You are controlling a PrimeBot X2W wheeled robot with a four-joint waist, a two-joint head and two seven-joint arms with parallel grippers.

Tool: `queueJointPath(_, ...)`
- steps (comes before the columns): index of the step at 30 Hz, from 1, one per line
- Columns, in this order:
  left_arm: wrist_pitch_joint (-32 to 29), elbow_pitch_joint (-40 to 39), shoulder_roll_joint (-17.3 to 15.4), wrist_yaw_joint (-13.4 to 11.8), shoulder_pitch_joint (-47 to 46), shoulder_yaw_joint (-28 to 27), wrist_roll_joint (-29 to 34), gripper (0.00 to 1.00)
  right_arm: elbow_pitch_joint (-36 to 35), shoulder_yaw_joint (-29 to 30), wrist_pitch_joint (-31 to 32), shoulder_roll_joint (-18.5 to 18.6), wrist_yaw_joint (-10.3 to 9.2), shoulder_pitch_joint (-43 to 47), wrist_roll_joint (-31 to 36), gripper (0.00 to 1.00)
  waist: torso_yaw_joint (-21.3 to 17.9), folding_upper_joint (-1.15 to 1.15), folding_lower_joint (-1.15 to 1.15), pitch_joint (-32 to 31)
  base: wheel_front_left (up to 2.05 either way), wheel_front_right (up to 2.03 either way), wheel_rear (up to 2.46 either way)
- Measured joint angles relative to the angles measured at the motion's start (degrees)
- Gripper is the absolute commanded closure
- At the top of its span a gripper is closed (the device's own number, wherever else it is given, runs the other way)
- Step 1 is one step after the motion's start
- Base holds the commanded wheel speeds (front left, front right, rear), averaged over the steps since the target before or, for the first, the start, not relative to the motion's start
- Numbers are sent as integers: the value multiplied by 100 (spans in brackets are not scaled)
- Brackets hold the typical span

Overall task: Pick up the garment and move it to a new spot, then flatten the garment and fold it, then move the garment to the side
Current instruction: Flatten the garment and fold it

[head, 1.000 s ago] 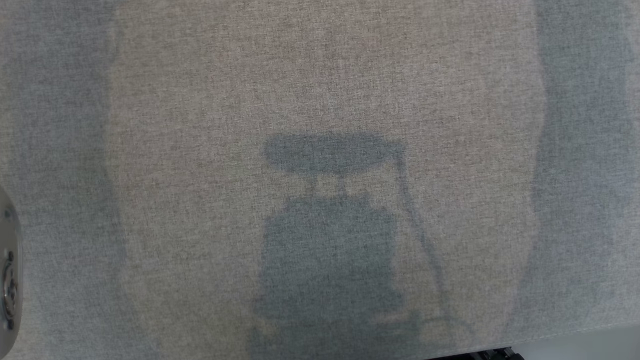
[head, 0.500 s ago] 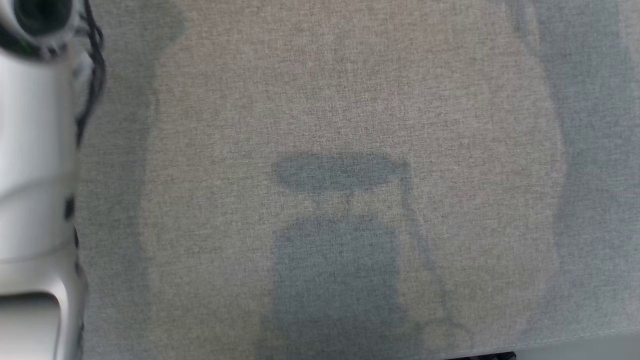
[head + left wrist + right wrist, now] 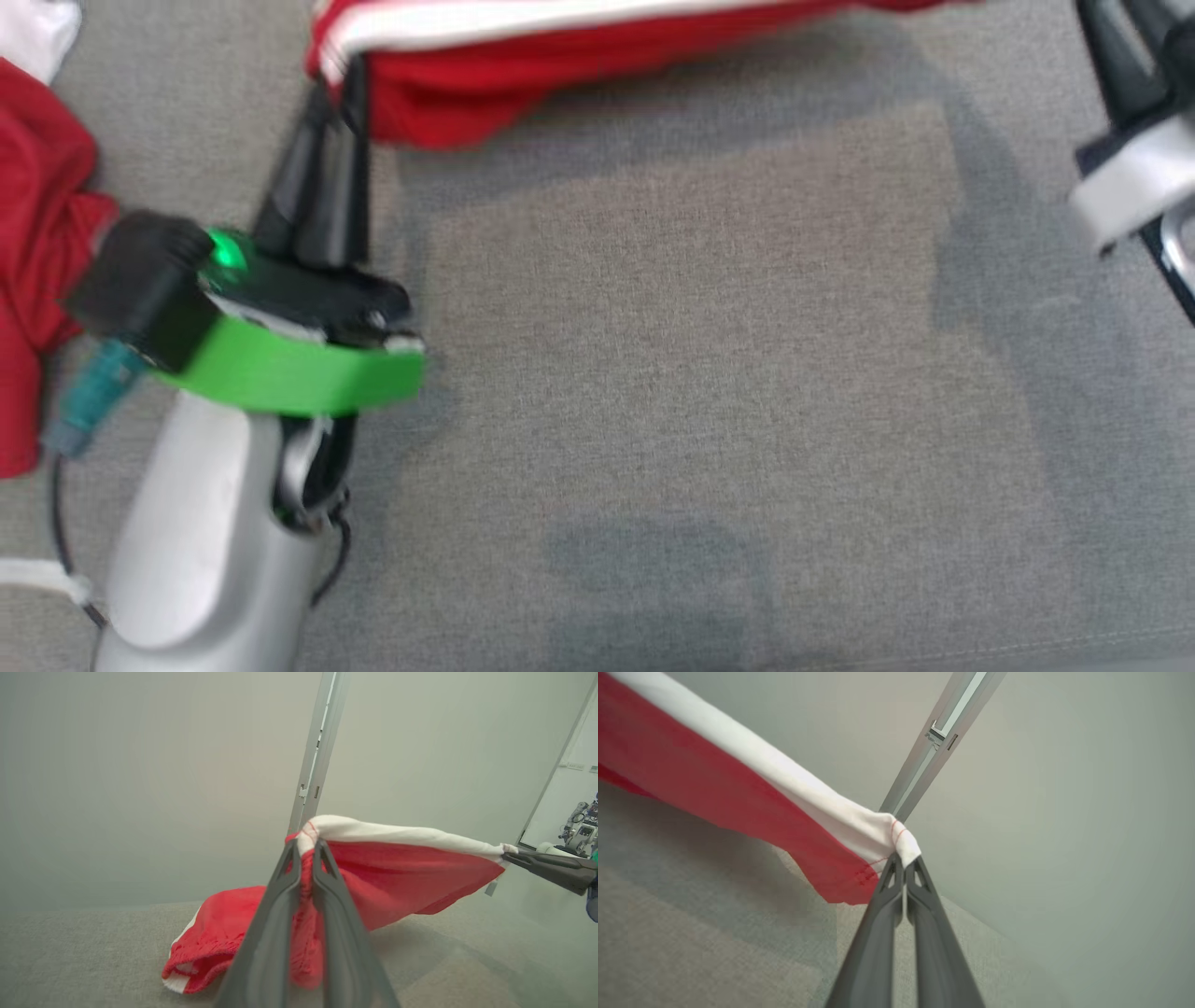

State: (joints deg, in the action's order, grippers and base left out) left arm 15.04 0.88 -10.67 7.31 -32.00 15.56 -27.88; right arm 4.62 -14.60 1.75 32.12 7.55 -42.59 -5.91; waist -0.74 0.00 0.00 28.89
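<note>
both end effectors (image 3: 306, 851) clamping red garment (image 3: 402, 877), stretched above grey surface (image 3: 672, 355)

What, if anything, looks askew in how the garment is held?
The red garment hangs unevenly: its white band is taut between the left gripper and right gripper, but a bunched end sags onto the grey surface.

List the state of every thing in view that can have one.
garment, lifted, its white edge stretched between both grippers, one end drooping onto the grey surface.
left gripper, jaws shut on one corner of the garment.
right gripper, jaws shut on the other end of the white edge.
</note>
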Motion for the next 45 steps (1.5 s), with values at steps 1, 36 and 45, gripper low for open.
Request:
queueJointPath(1,0,-33,-1,0,176,104,86,100,-114,-14,104,77,0,218,-19,100,12,0,0,-90,0,0,0)
queueJointPath(36,10,-380,98,8,2264,1314,815,100,-2303,834,1783,1358,-1,3416,-728,100,570,0,0,-1336,0,0,0)
queueJointPath(45,10,103,433,8,1360,1326,491,100,-1104,-1608,1758,2631,-1,611,-1272,100,851,0,0,-923,0,0,0)
